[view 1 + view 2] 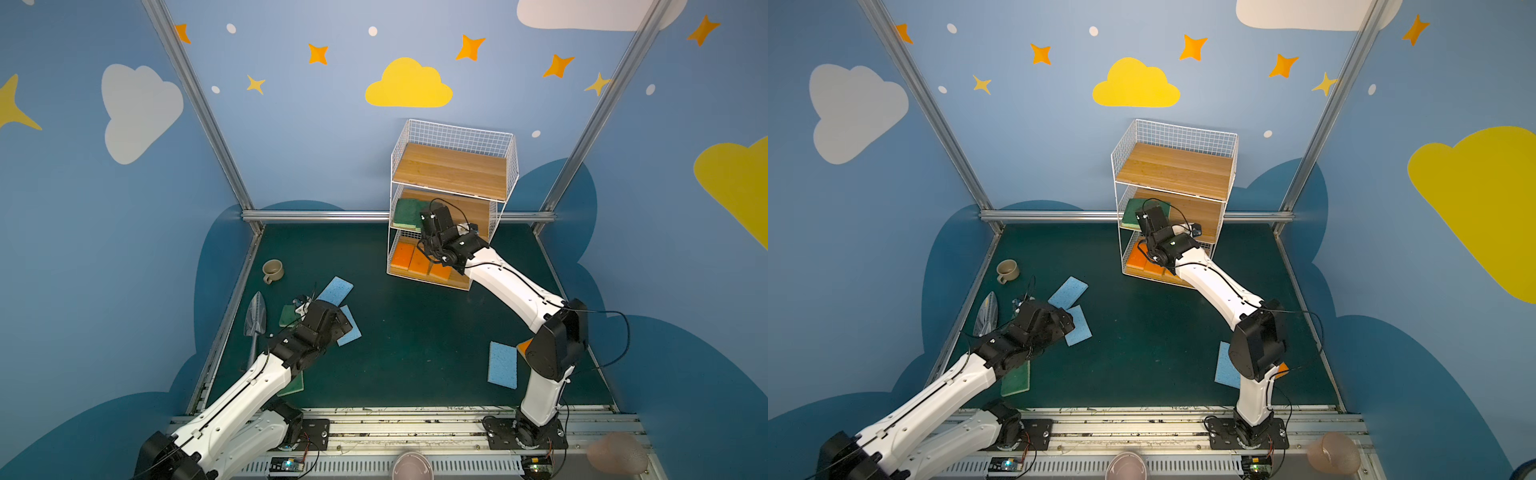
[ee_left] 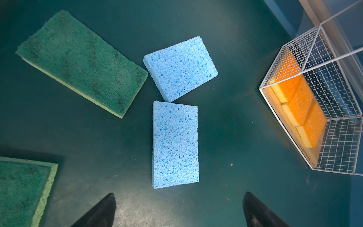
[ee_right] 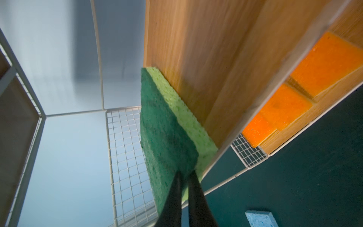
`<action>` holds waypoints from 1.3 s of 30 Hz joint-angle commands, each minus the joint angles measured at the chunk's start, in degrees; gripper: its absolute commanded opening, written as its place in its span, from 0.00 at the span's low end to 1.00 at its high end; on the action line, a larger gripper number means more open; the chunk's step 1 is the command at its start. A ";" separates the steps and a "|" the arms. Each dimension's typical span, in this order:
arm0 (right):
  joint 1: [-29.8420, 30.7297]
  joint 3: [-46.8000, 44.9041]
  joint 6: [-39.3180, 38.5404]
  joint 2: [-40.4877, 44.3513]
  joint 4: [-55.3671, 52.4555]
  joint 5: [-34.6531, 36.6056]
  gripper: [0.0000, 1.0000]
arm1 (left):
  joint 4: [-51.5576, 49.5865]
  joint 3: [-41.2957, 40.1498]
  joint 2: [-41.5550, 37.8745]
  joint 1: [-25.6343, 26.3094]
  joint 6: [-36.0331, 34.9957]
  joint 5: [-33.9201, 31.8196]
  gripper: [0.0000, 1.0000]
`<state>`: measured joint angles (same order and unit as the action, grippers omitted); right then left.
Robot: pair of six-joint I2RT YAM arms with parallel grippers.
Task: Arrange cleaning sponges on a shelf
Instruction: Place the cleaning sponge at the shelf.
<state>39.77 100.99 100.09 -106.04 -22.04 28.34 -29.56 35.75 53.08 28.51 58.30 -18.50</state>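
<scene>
Left gripper (image 2: 179, 193) spread wide above the dark green table (image 2: 245, 137), black fingers (image 2: 104, 212) far apart, holding nothing. Just ahead of the fingertips, a light blue sponge (image 2: 175, 144) lying flat, lengthwise away from the hand. Beyond that, a second light blue sponge (image 2: 180, 68) turned askew, one corner touching or all but touching the first one's far edge. To the hand's left, a dark green sponge (image 2: 82, 62) scrub side up, pale green edge showing. Nearer the wrist on the same side, the corner of another green sponge (image 2: 21, 188). Farther off to the hand's right, the wire shelf (image 2: 334, 137) with three orange-on-yellow sponges (image 2: 294, 98) in a row on the bottom board. In a top view, a metal trowel (image 1: 255, 322) out to this hand's left, and ahead of that a beige mug (image 1: 273, 271).

Right gripper (image 3: 185, 174) at the front of the shelf's middle tier, fingers nearly together with only a thin slit between them, tips right at the near corner of a green sponge (image 3: 165, 125). Pinched or merely touched: cannot tell. Sponge flat on the middle board (image 3: 196, 59) at the tier's left end, dark scrub side up, pale green foam against the wood. Below the hand, the orange-on-yellow sponges on the bottom board. Well behind the hand, by the right arm's elbow, a third light blue sponge (image 1: 503, 365) flat on the table. Just beside it, a bit of an orange sponge (image 1: 524, 345) peeking out from under the arm.
</scene>
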 commanded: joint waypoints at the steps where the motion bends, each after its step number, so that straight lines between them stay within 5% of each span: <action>1: 1.36 -0.53 -1.74 -0.34 3.37 -3.64 0.21 | -0.48 -0.67 -0.43 -0.15 -0.56 -1.12 1.00; 8: 1.43 -2.55 -2.97 1.31 3.73 -3.55 0.39 | -1.19 -0.42 -0.61 -0.21 -0.56 -2.11 1.00; 18: 1.54 -8.91 -10.40 8.23 5.79 -7.89 0.49 | 1.19 -2.37 -2.04 -0.52 -4.67 -1.21 1.00; 24: 1.55 -19.16 -21.09 15.66 7.76 -16.08 0.49 | 8.48 -7.40 -4.37 -3.71 -11.05 7.62 0.97; 30: 1.14 -34.53 -33.48 22.70 17.58 -30.72 0.49 | 14.71 -12.44 -4.78 -8.74 -13.68 15.10 0.70; 34: -0.50 -43.23 -40.23 24.80 25.86 -40.18 0.50 | 16.22 -12.32 1.09 -12.07 -14.89 18.95 0.67; 39: -2.41 -45.79 -48.84 26.54 21.61 -46.93 0.50 | 16.84 -8.73 10.22 -13.56 -14.93 21.14 0.64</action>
<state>38.02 54.92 59.59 -82.54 -1.58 -12.19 -14.55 24.56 60.38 15.42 44.77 -0.38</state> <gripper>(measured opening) 0.503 0.646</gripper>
